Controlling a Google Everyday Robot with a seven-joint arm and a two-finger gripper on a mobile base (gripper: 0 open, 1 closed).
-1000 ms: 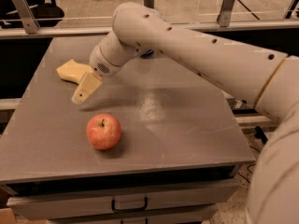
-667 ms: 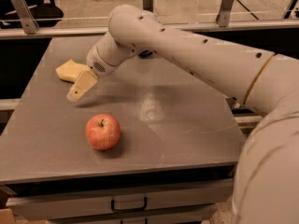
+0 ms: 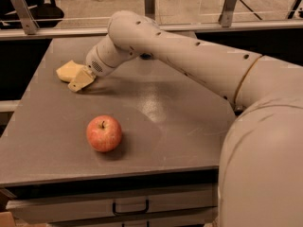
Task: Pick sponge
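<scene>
The robot's gripper point(image 3: 81, 81) sits low over the worktop point(image 3: 189, 126) near its far left corner, just beside and apparently touching the near side of the sponge point(image 3: 67, 70). Whether it is open or has hold of anything cannot be told from this angle. The pale yellow sponge lies flat close to the left edge, well apart from an apple point(image 3: 104, 134) nearer the front edge. The sponge looks light and soft, likely to squash rather than slip and hard to damage. A hold across its width, taken low against the worktop, seems soundest, since the flat block offers little height.
</scene>
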